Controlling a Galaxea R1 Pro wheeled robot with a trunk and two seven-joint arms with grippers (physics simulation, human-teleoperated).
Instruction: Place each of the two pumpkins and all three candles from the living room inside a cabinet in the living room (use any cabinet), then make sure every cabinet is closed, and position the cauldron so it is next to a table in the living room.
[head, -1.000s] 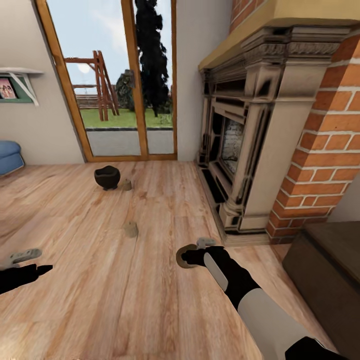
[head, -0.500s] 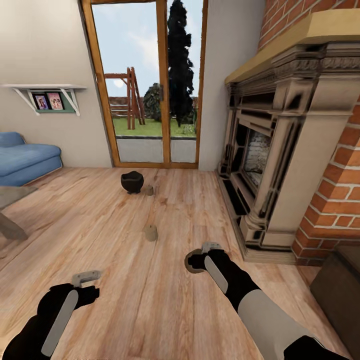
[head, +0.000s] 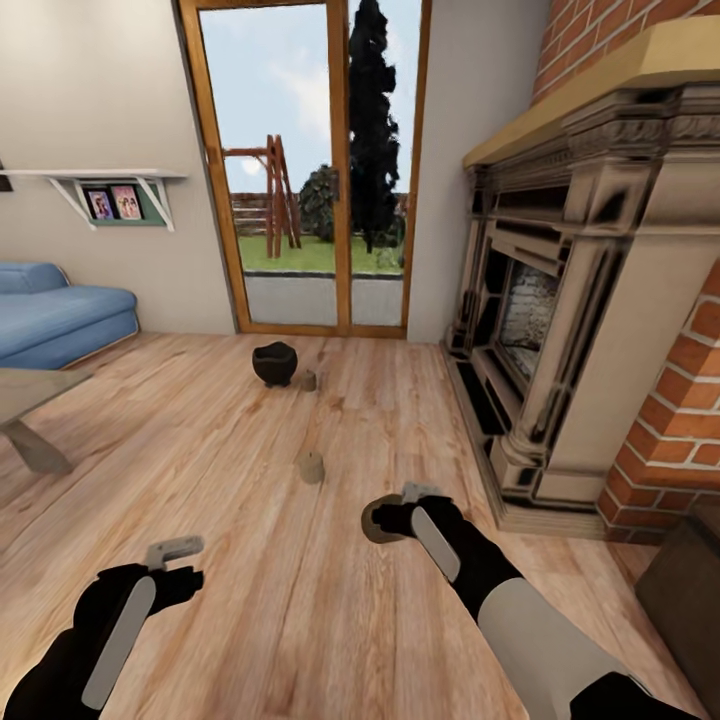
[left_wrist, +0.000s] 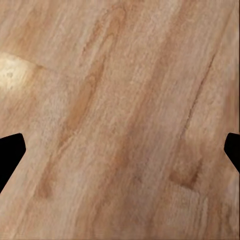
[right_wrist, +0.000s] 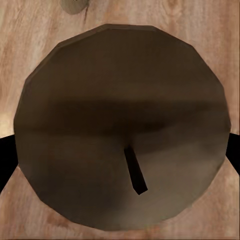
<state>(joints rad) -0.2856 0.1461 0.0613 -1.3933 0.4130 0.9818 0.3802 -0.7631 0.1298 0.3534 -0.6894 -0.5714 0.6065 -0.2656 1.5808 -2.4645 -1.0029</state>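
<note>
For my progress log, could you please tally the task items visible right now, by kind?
Candles: 3, one held in the right end effector (candle), one loose on the floor, one beside the pot.
Black pot: 1.
Total: 4.

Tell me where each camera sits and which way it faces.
Head: high on the robot, facing forward and down at cauldron, floor candles, fireplace; both arms show.
Left wrist: by the left gripper, facing wood floor; fingertips at the edges.
Right wrist: by the right gripper, facing the held candle.
Shared: that candle.
</note>
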